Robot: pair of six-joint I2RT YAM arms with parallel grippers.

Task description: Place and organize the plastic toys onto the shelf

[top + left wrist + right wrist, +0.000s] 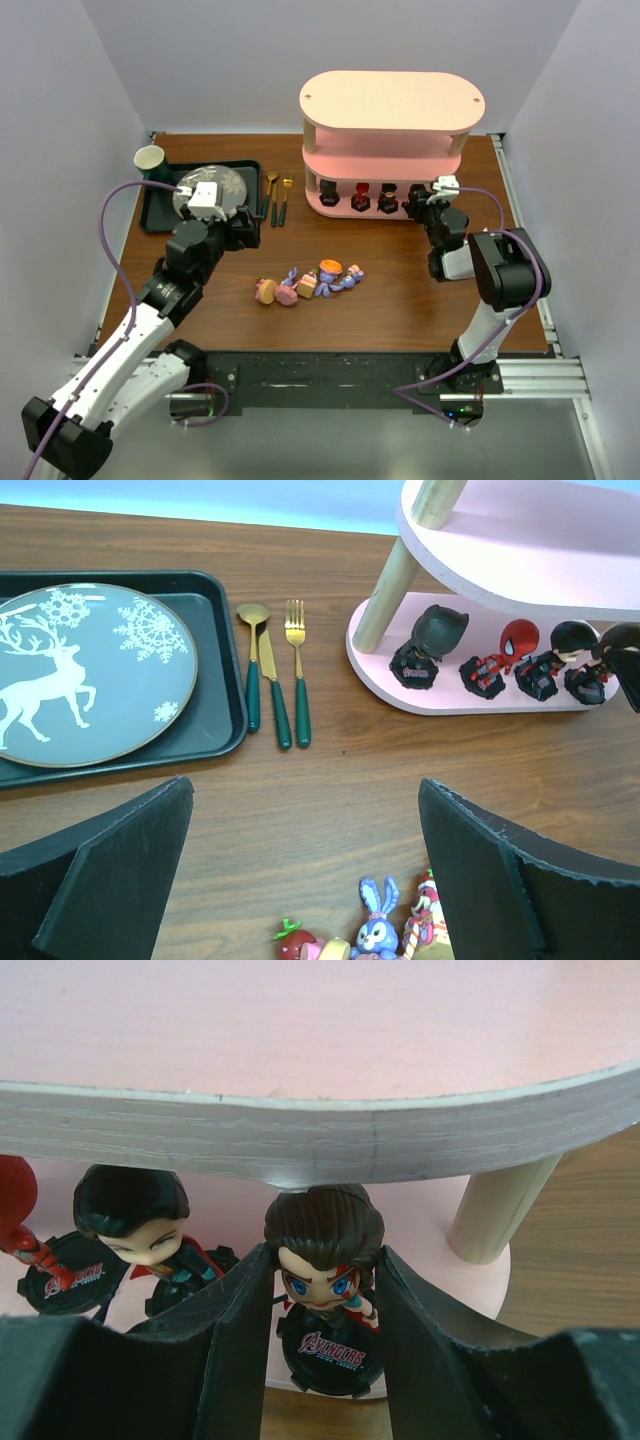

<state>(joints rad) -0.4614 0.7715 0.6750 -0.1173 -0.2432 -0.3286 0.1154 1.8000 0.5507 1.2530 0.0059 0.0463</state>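
The pink shelf (392,100) stands at the back right. On its bottom tier (425,1220) my right gripper (322,1290) is shut on a brown-haired dark figurine (322,1225), one finger against each side of its head. Its round base rests at the tier's front edge. Left of it stand a black-haired figurine (135,1220) and a red one (15,1200). Several loose toys (310,283) lie in the middle of the table, among them a purple-blue bunny (377,927) and a strawberry piece (294,942). My left gripper (305,870) hangs open above the wood just behind them, holding nothing.
A black tray (225,710) with a reindeer plate (80,670) sits at the back left, a green cup (150,160) behind it. A gold spoon (253,670) and fork (297,670) lie between tray and shelf. A wooden post (495,1210) stands right of the held figurine.
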